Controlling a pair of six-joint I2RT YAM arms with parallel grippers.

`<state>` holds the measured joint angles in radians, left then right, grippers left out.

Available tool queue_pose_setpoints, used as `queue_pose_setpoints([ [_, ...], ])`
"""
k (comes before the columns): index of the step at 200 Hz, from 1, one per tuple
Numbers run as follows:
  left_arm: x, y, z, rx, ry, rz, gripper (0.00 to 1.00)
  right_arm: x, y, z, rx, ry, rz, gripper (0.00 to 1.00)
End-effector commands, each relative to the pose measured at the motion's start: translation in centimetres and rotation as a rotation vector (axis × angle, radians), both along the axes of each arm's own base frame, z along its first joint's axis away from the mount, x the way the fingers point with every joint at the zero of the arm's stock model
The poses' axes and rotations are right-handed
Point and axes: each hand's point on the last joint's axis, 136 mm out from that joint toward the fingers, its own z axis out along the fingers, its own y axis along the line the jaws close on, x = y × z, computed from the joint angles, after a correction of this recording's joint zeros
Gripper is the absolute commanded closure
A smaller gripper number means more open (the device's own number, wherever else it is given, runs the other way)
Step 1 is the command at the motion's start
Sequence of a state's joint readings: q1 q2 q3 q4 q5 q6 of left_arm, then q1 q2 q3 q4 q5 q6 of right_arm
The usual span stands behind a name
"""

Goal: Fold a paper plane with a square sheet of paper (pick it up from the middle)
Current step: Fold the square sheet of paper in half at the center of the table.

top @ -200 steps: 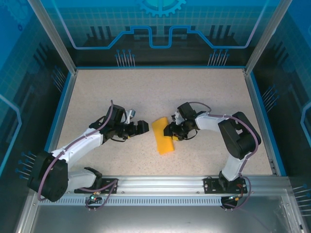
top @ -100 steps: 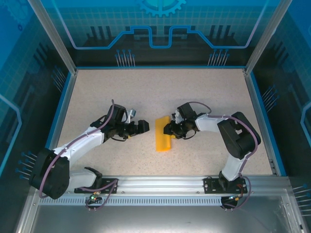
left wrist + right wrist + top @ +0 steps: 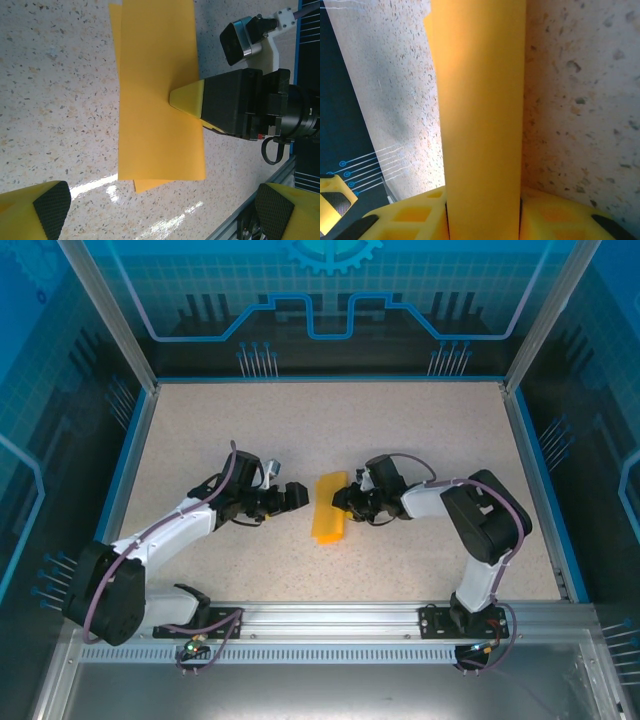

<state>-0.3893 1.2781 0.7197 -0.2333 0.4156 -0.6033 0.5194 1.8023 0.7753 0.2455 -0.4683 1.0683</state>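
Right claw pinching smooth orange paper, folded rectangular; speckled table.

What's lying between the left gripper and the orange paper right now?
Just bare speckled tabletop. The top view shows a narrow gap between the open left gripper and the paper, which the right gripper clamps.

Bright even overhead light, faint shadows on the speckled table, white glare streaks across it in the left wrist view, folded sheet of paper soft up close, dark shadow beside it.
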Motion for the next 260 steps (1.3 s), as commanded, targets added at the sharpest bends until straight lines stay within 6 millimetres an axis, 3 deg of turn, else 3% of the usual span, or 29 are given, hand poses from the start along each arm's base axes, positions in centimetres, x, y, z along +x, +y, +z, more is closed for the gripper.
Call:
queue_pose_setpoints([
  [1, 0.5, -0.3, 0.7, 0.003, -0.024, -0.008, 0.02, -0.3, 0.2, 1.4, -0.022, -0.045, 0.048, 0.65],
  [33, 0.5, -0.5, 0.6, -0.004, -0.023, -0.012, 0.01, -1.3, -0.1, 1.2, -0.073, -0.017, 0.107, 0.63],
  [61, 0.4, -0.5, 0.6, -0.008, -0.020, -0.010, 0.02, -1.6, 0.5, 1.7, -0.031, -0.021, 0.143, 0.68],
  [141, 0.6, -0.3, 2.0, -0.014, -0.052, 0.003, 0.02, 2.7, 2.5, 7.4, 0.085, -0.156, 0.041, 0.68],
  [170, 0.5, -0.3, 2.0, -0.017, -0.054, 0.002, 0.02, 3.4, 2.0, 6.3, 0.068, -0.140, -0.038, 0.68],
  [183, 0.5, -0.4, 2.0, -0.020, -0.053, 0.001, 0.02, 2.6, 1.2, 4.0, 0.021, -0.096, -0.072, 0.67],
  [217, 0.4, -0.4, 1.8, -0.020, -0.049, -0.002, 0.02, 1.2, 0.7, 1.5, -0.084, -0.056, -0.047, 0.65],
  [242, 0.2, -0.3, 1.5, -0.016, -0.044, -0.004, 0.02, -0.2, -0.3, 0.4, -0.172, -0.012, -0.002, 0.60],
  [260, 0.1, -0.3, 1.3, -0.013, -0.040, -0.007, 0.01, 0.1, -0.8, 1.2, -0.241, -0.018, 0.026, 0.54],
])
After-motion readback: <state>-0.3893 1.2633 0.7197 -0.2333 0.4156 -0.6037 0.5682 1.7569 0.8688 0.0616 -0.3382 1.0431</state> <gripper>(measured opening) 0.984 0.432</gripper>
